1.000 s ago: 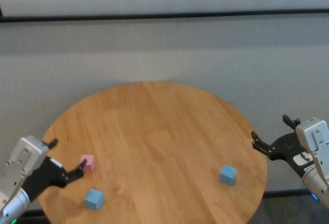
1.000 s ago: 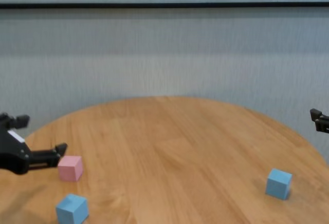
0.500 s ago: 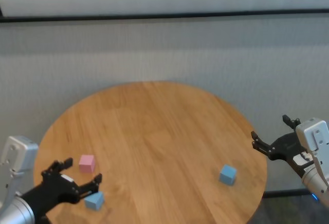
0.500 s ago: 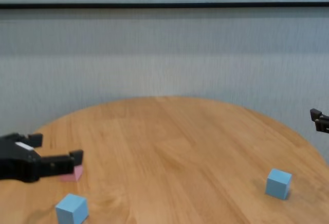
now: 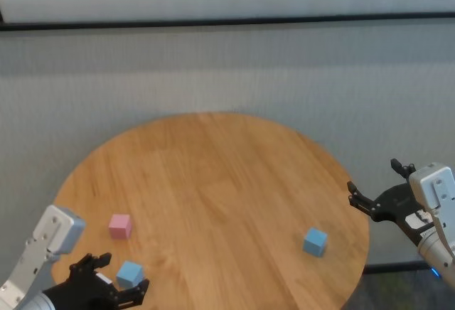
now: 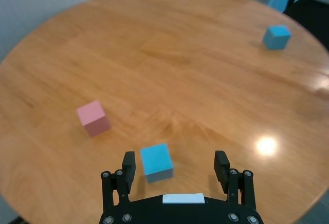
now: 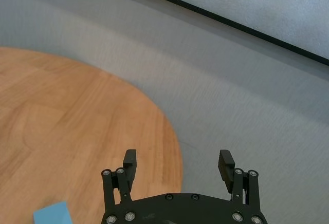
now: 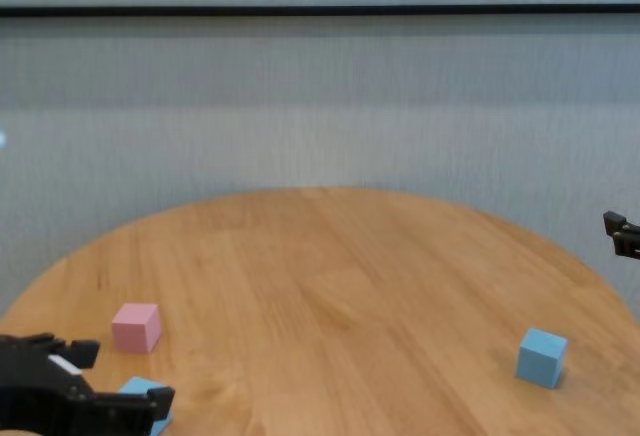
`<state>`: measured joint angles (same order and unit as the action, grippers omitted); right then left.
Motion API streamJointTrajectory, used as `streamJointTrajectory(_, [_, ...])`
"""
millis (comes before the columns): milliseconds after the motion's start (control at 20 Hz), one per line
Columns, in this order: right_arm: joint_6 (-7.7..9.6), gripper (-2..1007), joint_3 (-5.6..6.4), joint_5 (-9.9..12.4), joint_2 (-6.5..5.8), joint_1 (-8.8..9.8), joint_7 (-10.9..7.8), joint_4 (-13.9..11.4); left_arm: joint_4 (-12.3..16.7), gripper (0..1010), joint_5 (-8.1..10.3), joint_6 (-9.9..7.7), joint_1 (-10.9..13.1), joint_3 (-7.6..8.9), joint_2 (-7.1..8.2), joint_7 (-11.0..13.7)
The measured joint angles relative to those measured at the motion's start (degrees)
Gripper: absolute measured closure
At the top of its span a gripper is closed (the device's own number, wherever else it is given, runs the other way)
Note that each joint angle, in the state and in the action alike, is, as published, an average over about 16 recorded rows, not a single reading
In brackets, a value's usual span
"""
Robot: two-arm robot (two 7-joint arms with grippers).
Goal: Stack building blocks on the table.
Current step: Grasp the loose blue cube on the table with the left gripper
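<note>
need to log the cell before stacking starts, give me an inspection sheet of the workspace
surface: round honey-coloured wooden table, top bare apart from the blocks
job's things: pale pink cube and light blue cube near the left edge, second light blue cube at the right; none stacked
clutter: nothing seen
grippers: left gripper open, above and just short of the left blue cube; right gripper open, off the table's right edge
cables: nothing seen
surroundings: grey wall with a dark horizontal strip

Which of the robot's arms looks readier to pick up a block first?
The left. Its open left gripper already hovers close to the near blue block, while the open right gripper hangs off the table's edge, away from the other blue block.
</note>
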<state>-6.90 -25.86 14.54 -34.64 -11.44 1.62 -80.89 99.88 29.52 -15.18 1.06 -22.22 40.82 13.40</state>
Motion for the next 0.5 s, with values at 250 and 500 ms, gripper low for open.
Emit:
streamJointTrajectory(250, [0.00, 1, 0.00, 0.00, 0.00, 0.00, 0.00, 0.00, -0.44, 7, 0.10, -3.85, -0.40, 0.21, -1.01, -0.35])
streamJointTrajectory(500, [0.00, 1, 0.00, 0.00, 0.00, 0.00, 0.00, 0.00, -1.03, 7, 0.27, -6.51, -0.83, 0.79, -2.36, -0.86])
